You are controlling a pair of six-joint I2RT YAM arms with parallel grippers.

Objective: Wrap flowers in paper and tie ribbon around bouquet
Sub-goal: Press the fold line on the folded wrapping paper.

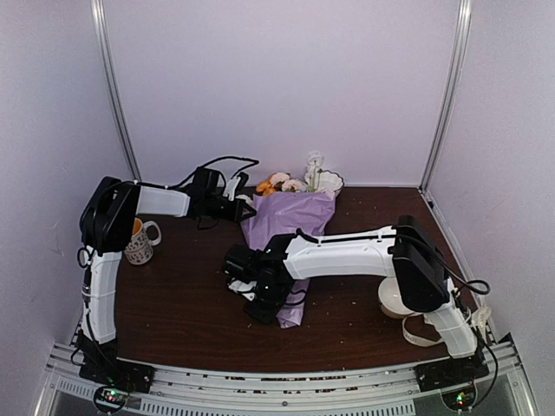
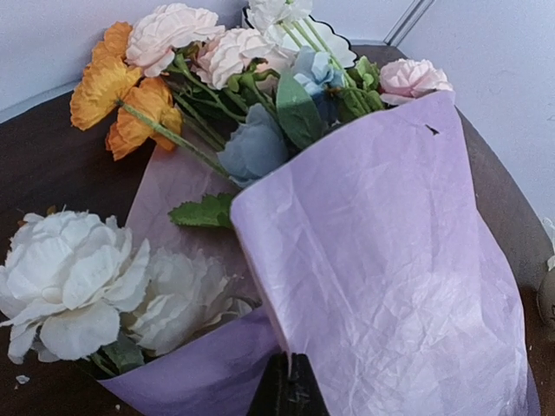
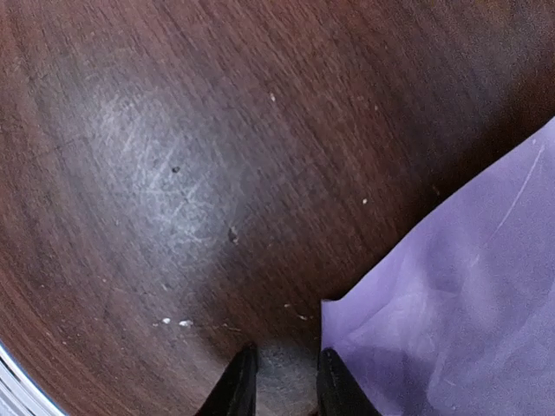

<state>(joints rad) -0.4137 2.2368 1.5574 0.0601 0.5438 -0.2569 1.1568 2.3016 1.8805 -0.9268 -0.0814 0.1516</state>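
The bouquet [image 1: 288,227] lies on the table as a cone of lilac paper [image 2: 390,260], with the flowers [image 2: 217,61] spilling from its wide far end in orange, pink and white. My left gripper [image 2: 290,362] is shut on the paper's folded edge at that wide end, beside the white blooms. My right gripper [image 3: 284,362] hovers low over bare wood near the cone's narrow end. It is open with nothing between its fingers, and a paper corner [image 3: 347,316] lies just off its right finger. The ribbon [image 1: 414,334] loops on the table by the right arm's base.
A patterned mug [image 1: 140,243] stands at the left behind the left arm. A round white bowl [image 1: 395,301] sits by the right arm's base, partly hidden. White walls close in the dark wood table [image 1: 182,295] on three sides.
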